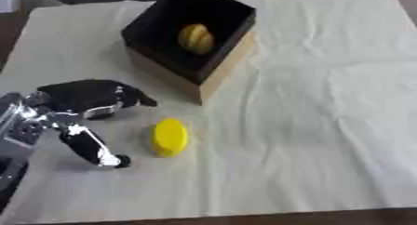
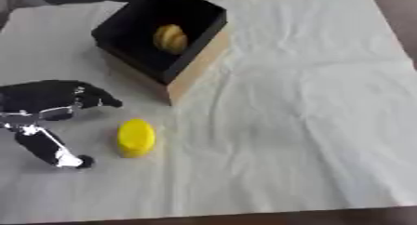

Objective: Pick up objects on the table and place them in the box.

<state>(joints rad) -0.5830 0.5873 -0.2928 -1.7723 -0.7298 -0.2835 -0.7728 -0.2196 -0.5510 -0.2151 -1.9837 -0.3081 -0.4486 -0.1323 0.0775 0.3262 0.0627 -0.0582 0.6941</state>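
A bright yellow oval object point(image 1: 169, 137) lies on the white cloth, just in front of the box. The box point(image 1: 218, 68) has tan cardboard sides and a black inside; it stands at the back centre-left, and a yellow rounded thing point(image 1: 196, 38) lies in it. My left hand point(image 1: 79, 102) hovers at the left, just left of the oval object, fingers spread above and thumb reaching below, open with nothing in it. A small gap separates it from the object. My right hand shows in neither view.
The white cloth point(image 1: 326, 126) covers the table and is wrinkled to the right of the box. The table's front edge runs along the bottom of both views. Dark shapes sit beyond the far edge at top left.
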